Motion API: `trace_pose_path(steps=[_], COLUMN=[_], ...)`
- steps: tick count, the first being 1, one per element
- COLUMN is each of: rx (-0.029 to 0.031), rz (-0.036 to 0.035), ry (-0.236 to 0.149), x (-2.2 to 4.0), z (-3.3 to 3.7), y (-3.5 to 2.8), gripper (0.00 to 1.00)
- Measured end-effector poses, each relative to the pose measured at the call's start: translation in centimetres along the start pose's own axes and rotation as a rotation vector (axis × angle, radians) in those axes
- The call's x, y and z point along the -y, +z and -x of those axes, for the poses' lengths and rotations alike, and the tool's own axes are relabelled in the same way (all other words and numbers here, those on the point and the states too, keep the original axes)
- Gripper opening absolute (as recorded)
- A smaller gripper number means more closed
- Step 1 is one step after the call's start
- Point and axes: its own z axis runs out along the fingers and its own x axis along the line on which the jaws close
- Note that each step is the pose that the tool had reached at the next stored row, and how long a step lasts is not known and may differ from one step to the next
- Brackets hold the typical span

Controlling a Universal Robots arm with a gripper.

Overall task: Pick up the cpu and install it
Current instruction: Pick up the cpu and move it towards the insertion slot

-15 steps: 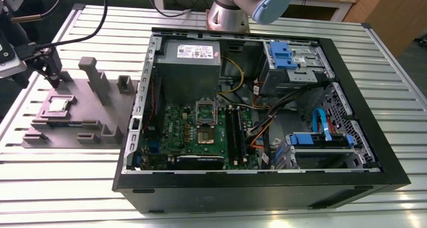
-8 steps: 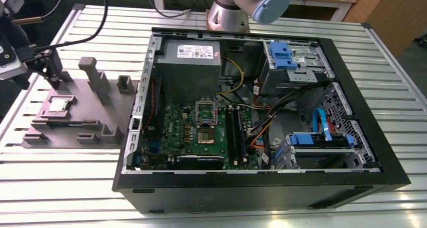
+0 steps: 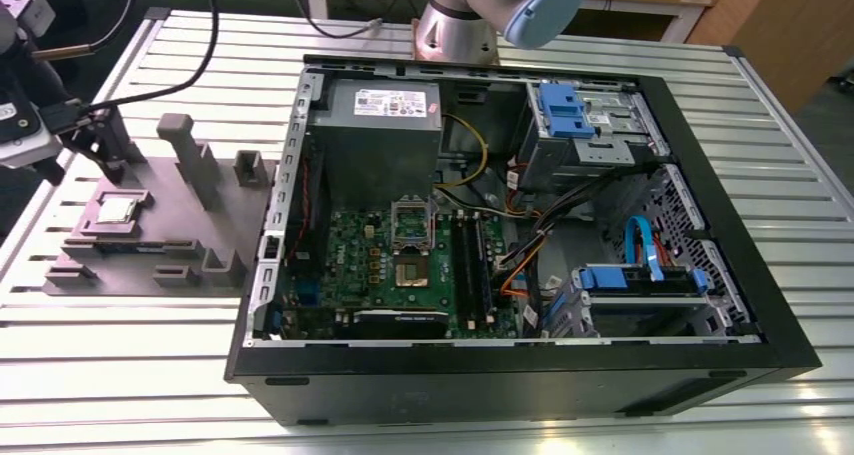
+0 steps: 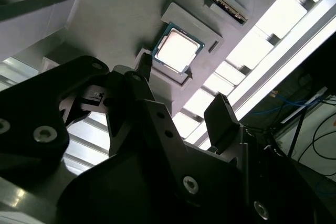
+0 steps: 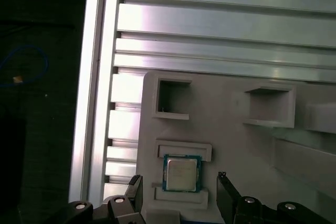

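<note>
First wrist view: my gripper is spread wide, one finger on each side of the cpu, clamping nothing. The cpu lies flat in its recess on the grey holder. Beyond, in the exterior view, the open computer case sits on the slatted table.

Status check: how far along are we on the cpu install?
Nothing is finished yet: the cpu lies in its pocket on the grey holder, outside the computer case. In hand: the gripper hangs open over the chip in both wrist views, straddling it without gripping. Left: the grasp, the carry and seating it on the motherboard.
</note>
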Motion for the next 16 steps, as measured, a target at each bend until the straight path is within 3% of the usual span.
trace_pose_path(steps=[10,11,12,16], rx=[0.0012,0.0012,0.0012,0.0012], rz=[-0.0001,-0.0001,-0.0002,0.0002], ry=[0.027,0.027,0.027,0.027], x=[0.08,0.1,0.14,0.34], z=[0.0,-0.01,-0.02,-0.03], y=[1.83,2.23,3.01,3.73], gripper=[0.67,0.67,0.67,0.67])
